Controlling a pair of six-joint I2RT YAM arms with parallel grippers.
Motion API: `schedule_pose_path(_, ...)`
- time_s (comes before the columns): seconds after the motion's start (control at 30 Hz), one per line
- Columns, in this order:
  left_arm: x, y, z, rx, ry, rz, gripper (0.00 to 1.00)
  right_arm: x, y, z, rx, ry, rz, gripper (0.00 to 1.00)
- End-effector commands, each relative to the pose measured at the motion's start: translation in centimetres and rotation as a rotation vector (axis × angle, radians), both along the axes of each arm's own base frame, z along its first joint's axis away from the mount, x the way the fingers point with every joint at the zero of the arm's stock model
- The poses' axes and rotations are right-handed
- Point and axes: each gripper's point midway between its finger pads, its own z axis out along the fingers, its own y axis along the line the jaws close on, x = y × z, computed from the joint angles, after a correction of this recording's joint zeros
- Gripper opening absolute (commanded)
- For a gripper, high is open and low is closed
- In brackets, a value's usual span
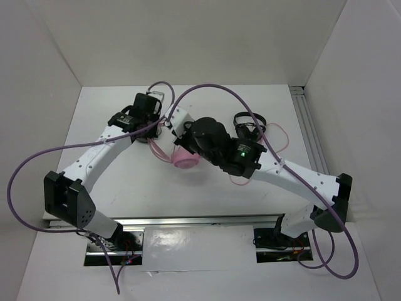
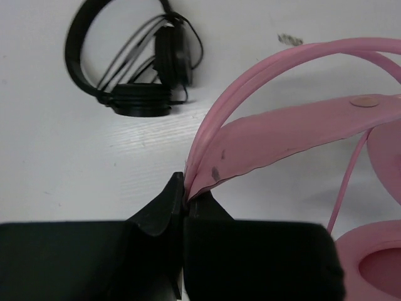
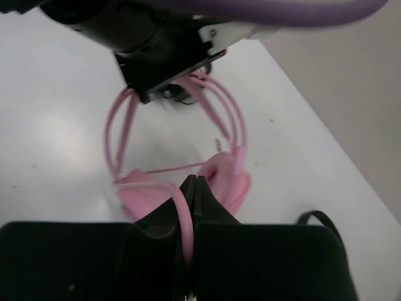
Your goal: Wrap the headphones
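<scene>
left claw (image 2: 184, 194) is clamped on the thin wire headband (image 2: 250, 78) of the large pink padded over-ear headphones (image 1: 185, 160), mid-table; right claw (image 3: 192, 185) pinches their thin pink cable (image 3: 180, 205). hold the headband steady, cable taut, when looping.

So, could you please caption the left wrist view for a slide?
Left hand shut on the pink headphones at the headband; black headset lying beyond.

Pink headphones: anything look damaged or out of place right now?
Only a small thing. The headphones carry two dark scuff marks on the inner band, just above where the left gripper pinches it. The right gripper is shut on the cable. No breakage shows.
</scene>
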Motion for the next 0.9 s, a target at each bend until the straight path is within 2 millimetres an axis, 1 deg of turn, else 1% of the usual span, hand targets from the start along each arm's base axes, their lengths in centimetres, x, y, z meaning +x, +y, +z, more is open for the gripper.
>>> schedule_pose_path(0.0, -0.4, -2.1, 1.6, 0.001, -0.035, -0.131, 0.00, 2.3, -3.3, 3.4, -0.056, -0.173, -0.224, 0.00)
schedule_pose_path(0.03, -0.7, -2.6, 1.2, -0.001, -0.024, -0.159, 0.00, 2.5, -4.0, 4.0, -0.045, -0.199, -0.252, 0.00)
schedule_pose_path(0.07, -1.4, -3.3, 1.7, -0.016, -0.033, -0.195, 0.00, 3.3, -4.9, 4.4, -0.013, -0.242, -0.335, 0.00)
schedule_pose_path(0.1, -2.0, -4.0, 1.9, -0.016, -0.031, -0.219, 0.00, 3.6, -5.5, 4.7, -0.019, -0.279, -0.363, 0.00)
schedule_pose_path(0.13, -2.9, -4.2, 1.1, 0.001, -0.010, -0.244, 0.00, 3.7, -6.2, 5.4, 0.008, -0.306, -0.398, 0.05)
schedule_pose_path(0.17, -3.5, -4.7, 1.1, -0.007, -0.010, -0.266, 0.00, 4.6, -6.8, 5.4, 0.039, -0.325, -0.447, 0.06)
schedule_pose_path(0.2, -4.4, -5.2, 2.0, -0.023, -0.033, -0.293, 0.00, 4.8, -7.4, 6.1, 0.075, -0.324, -0.453, 0.06)
schedule_pose_path(0.23, -5.0, -5.2, 2.1, -0.033, -0.030, -0.305, 0.00, 5.7, -8.1, 6.1, 0.091, -0.315, -0.473, 0.07)
schedule_pose_path(0.27, -5.7, -5.5, 2.2, -0.057, -0.028, -0.329, 0.00, 5.9, -7.7, 6.4, 0.126, -0.304, -0.432, 0.09)
schedule_pose_path(0.3, -6.3, -5.8, 2.7, -0.068, -0.035, -0.347, 0.00, 6.2, -8.1, 6.7, 0.177, -0.286, -0.436, 0.09)
schedule_pose_path(0.33, -7.2, -5.7, 3.6, -0.089, -0.060, -0.361, 0.00, 7.2, -8.7, 6.1, 0.189, -0.273, -0.449, 0.09)
schedule_pose_path(0.37, -7.8, -5.6, 3.6, -0.100, -0.063, -0.372, 0.00, 7.3, -9.3, 6.9, 0.236, -0.271, -0.440, 0.09)
schedule_pose_path(0.4, -8.7, -6.2, 4.0, -0.127, -0.070, -0.408, 0.00, 7.5, -8.4, 7.0, 0.273, -0.258, -0.371, 0.11)
schedule_pose_path(0.43, -9.2, -6.4, 4.4, -0.140, -0.081, -0.434, 0.00, 7.7, -8.5, 6.7, 0.315, -0.225, -0.349, 0.11)
schedule_pose_path(0.47, -10.2, -6.7, 5.9, -0.169, -0.123, -0.463, 0.00, 9.2, -9.8, 7.0, 0.347, -0.220, -0.363, 0.13)
schedule_pose_path(0.5, -10.9, -6.9, 6.0, -0.191, -0.123, -0.488, 0.00, 9.6, -8.7, 6.4, 0.362, -0.184, -0.274, 0.13)
schedule_pose_path(0.53, -11.6, -7.3, 6.4, -0.205, -0.127, -0.513, 0.00, 10.2, -8.6, 6.3, 0.401, -0.143, -0.252, 0.15)
schedule_pose_path(0.57, -12.0, -7.4, 6.9, -0.219, -0.138, -0.527, 0.00, 11.9, -9.9, 6.0, 0.413, -0.126, -0.264, 0.15)
schedule_pose_path(0.6, -12.7, -7.7, 8.3, -0.245, -0.174, -0.565, 0.00, 12.4, -8.5, 4.7, 0.410, -0.072, -0.169, 0.15)
schedule_pose_path(0.63, -12.9, -7.8, 8.9, -0.254, -0.178, -0.577, 0.00, 13.7, -9.3, 3.7, 0.430, -0.022, -0.171, 0.16)
schedule_pose_path(0.67, -12.9, -7.8, 11.2, -0.268, -0.235, -0.581, 0.00, 14.5, -8.6, 2.1, 0.432, 0.027, -0.135, 0.16)
schedule_pose_path(0.7, -13.1, -7.8, 12.2, -0.279, -0.249, -0.577, 0.00, 13.8, -7.2, 1.7, 0.455, 0.068, -0.015, 0.18)
schedule_pose_path(0.73, -13.1, -7.5, 13.3, -0.297, -0.263, -0.547, 0.00, 13.8, -7.0, 0.9, 0.491, 0.124, 0.021, 0.19)
schedule_pose_path(0.77, -12.8, -7.4, 16.2, -0.318, -0.326, -0.526, 0.00, 13.7, -6.1, -0.5, 0.508, 0.174, 0.059, 0.19)
schedule_pose_path(0.8, -12.4, -7.2, 17.0, -0.322, -0.334, -0.494, 0.00, 12.6, -4.9, -1.4, 0.538, 0.202, 0.148, 0.20)
schedule_pose_path(0.83, -12.4, -7.3, 18.3, -0.347, -0.348, -0.483, 0.00, 11.6, -3.8, -2.1, 0.575, 0.253, 0.192, 0.20)
schedule_pose_path(0.87, -12.6, -7.2, 21.1, -0.364, -0.407, -0.488, 0.00, 10.3, -1.8, -3.5, 0.578, 0.294, 0.241, 0.22)
